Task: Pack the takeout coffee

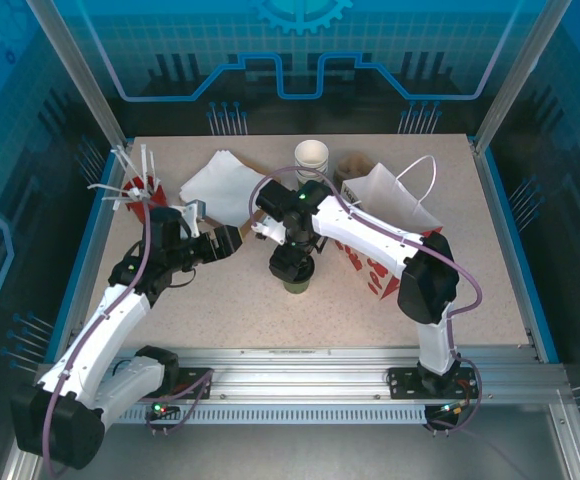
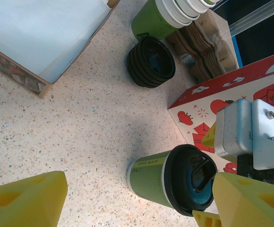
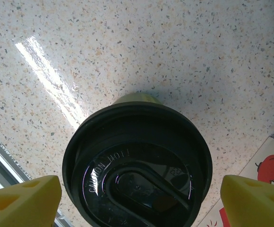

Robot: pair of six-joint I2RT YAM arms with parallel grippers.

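**Two sets of fingers are standing open near one takeout coffee (image 1: 298, 284)**

The takeout coffee is standing upright on the speckled table (image 1: 220, 310), near its middle, just beside the near-left corner of the red-and-white gift bag (image 1: 375, 262). Its green side is facing the left wrist camera. Its black lid (image 3: 137, 165) is sitting on top, with raised lettering and sip tab showing in the right wrist view.

The right gripper (image 3: 137, 203) is hanging directly over the cup, pointing down at the lid. Its yellow fingers (image 3: 21, 201) are standing spread to either side of the lid, released rather than clamped. On one side a strip of bare table is showing between finger and rim. On the other the finger is lying very near the rim, and whether it is touching I cannot tell.

The left gripper (image 1: 225, 243) is hovering to the left of the cup, apart from it and aiming toward it. Its own fingers (image 2: 28, 198) are likewise standing wide and released, grasping nothing.

Toward the far edge a stack of lidless cups (image 1: 311, 157) is standing, with a loose stack of black lids (image 2: 151, 62) just beside its foot and brown cardboard carriers (image 2: 208, 52) next to those. A white paper bag (image 1: 215, 185) is lying left of them, and a red holder of white stirrers (image 1: 135, 188) is standing near the far left corner.
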